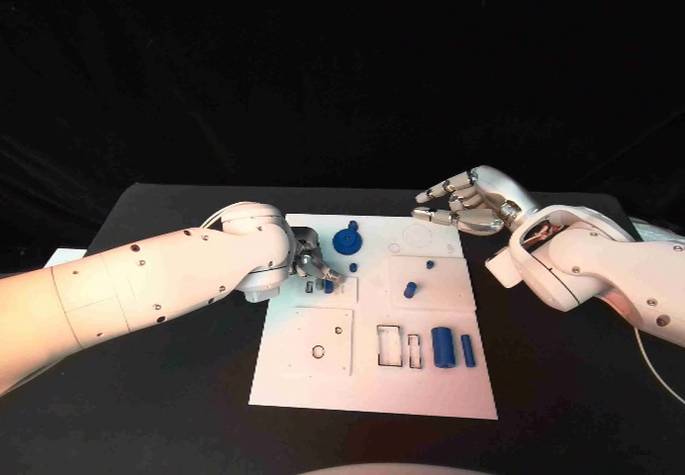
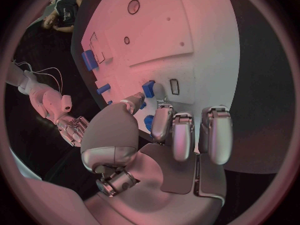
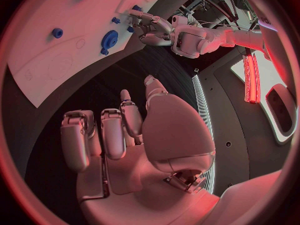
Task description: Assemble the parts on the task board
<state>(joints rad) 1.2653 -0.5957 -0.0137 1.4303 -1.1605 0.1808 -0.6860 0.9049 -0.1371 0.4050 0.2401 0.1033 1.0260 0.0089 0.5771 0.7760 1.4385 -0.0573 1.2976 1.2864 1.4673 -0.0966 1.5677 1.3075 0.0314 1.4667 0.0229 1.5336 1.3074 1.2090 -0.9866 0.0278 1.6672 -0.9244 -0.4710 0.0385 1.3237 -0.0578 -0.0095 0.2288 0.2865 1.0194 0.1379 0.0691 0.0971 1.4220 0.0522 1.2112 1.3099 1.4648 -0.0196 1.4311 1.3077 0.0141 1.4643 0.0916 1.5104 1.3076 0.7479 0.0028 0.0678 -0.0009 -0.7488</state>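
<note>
The white task board (image 1: 374, 381) lies mid-table. My left hand (image 1: 312, 267) is low over the board's left edge, and its thumb and a finger pinch a small blue part (image 2: 148, 88) beside a small slot (image 2: 174, 86). That part (image 1: 327, 285) shows just under the fingers. A round blue part (image 1: 347, 240) stands behind it, a small blue piece (image 1: 410, 290) sits mid-board, and two blue cylinders (image 1: 454, 348) lie at the front right. My right hand (image 1: 468, 201) hovers above the board's far right corner, fingers curled, holding nothing.
Black table (image 1: 171, 396) surrounds the board on all sides. A raised plate with two holes (image 1: 317, 341) and empty rectangular slots (image 1: 396, 346) occupy the board's front half. The left forearm (image 1: 157, 287) crosses the table's left side.
</note>
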